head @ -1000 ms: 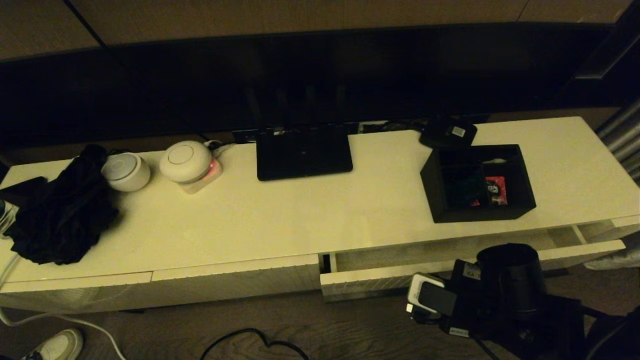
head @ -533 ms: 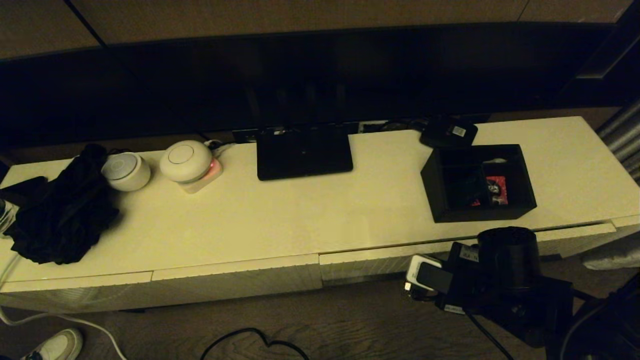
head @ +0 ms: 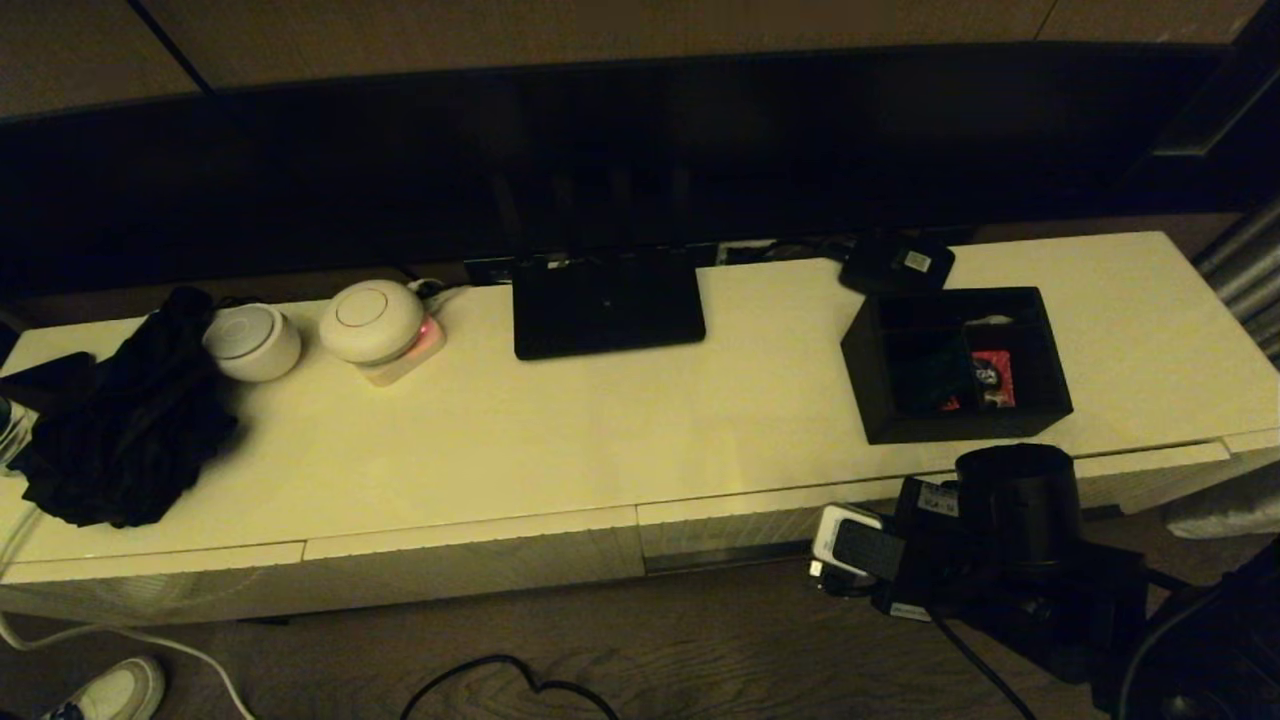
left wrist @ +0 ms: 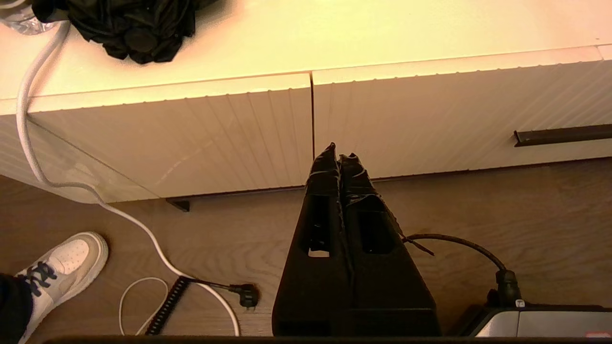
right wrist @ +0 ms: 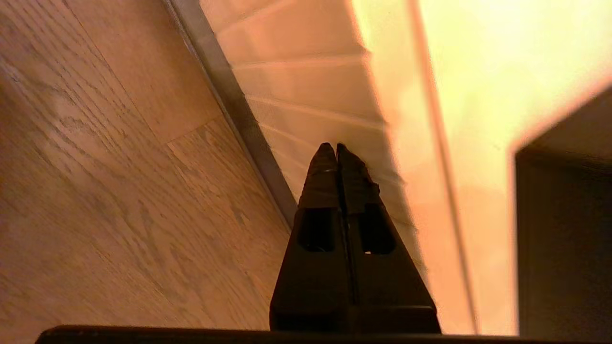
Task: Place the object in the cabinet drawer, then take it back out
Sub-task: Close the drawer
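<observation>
The object (head: 955, 365), a black open-top box with dividers and a red packet inside, stands on the cabinet top (head: 600, 430) near its right end. Its dark side also shows in the right wrist view as the object (right wrist: 564, 239). The cabinet drawer (head: 735, 522) below it is pushed in, level with the other fronts. My right gripper (right wrist: 333, 146) is shut and empty, its tips at the ribbed cabinet drawer front (right wrist: 311, 81). My left gripper (left wrist: 337, 152) is shut and empty, hanging low over the floor before the left-hand fronts.
A black router (head: 608, 305) and a small black device (head: 897, 263) sit at the back of the top. Two white round devices (head: 372, 322) and a black cloth (head: 120, 430) lie at the left. Cables (head: 500, 680) and a shoe (head: 110, 690) are on the floor.
The drawer stood slightly open a second ago and is now shut. My right arm has moved forward toward the cabinet with it. The box has not moved.
</observation>
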